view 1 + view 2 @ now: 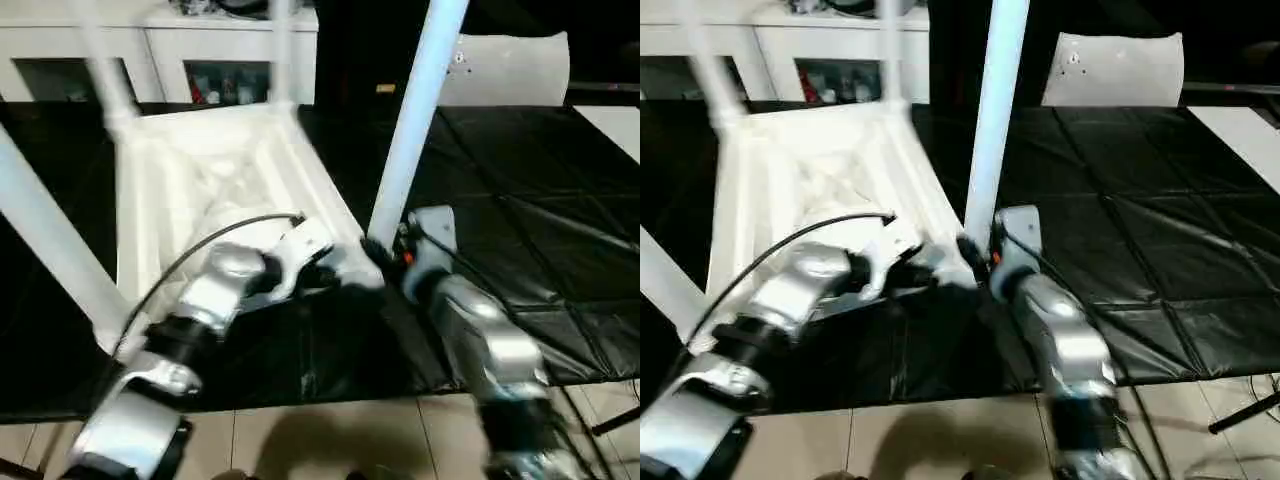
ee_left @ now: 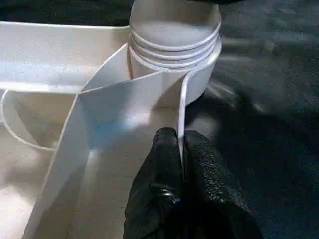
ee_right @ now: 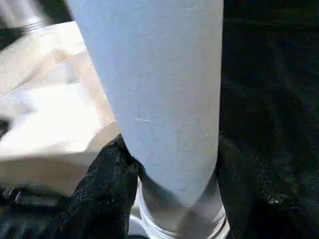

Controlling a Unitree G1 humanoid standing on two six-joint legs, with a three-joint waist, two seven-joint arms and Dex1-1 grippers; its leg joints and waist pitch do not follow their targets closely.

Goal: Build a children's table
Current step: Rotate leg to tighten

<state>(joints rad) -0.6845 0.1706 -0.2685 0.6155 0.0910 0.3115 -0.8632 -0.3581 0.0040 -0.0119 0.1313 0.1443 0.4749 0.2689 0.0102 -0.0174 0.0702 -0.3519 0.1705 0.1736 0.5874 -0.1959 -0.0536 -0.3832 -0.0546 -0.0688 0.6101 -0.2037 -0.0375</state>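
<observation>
Right gripper (image 3: 172,184) clamped around the base of a white leg (image 1: 415,120), one black finger on each side, just above the threaded end. Left gripper (image 2: 182,149) pinched tight on a thin white rib (image 2: 182,109) of the table top (image 1: 215,180), fingers pressed together with the rib edge between them.

Table top lying upside down on a black mat (image 1: 520,210), ribbed underside facing up, near corner toward the robot. Held leg standing nearly upright at that near corner, leaning slightly away to the right, threaded end seated in the round corner socket (image 2: 197,79) with several thread rings visible above the socket rim. Left gripper just beside that same socket, on the rib running into it.

Three more legs rising from the other corners: one at the far left (image 1: 105,60), one at the far right (image 1: 280,45), one slanting out at the near left (image 1: 55,245). Thin black cable (image 1: 200,245) arching over the left forearm across the underside.

White cabinets (image 1: 150,50) with glass doors beyond the mat. Flat white panel (image 1: 510,68) propped behind the mat on the right. Pale tiled floor (image 1: 350,435) along the mat's near edge.
</observation>
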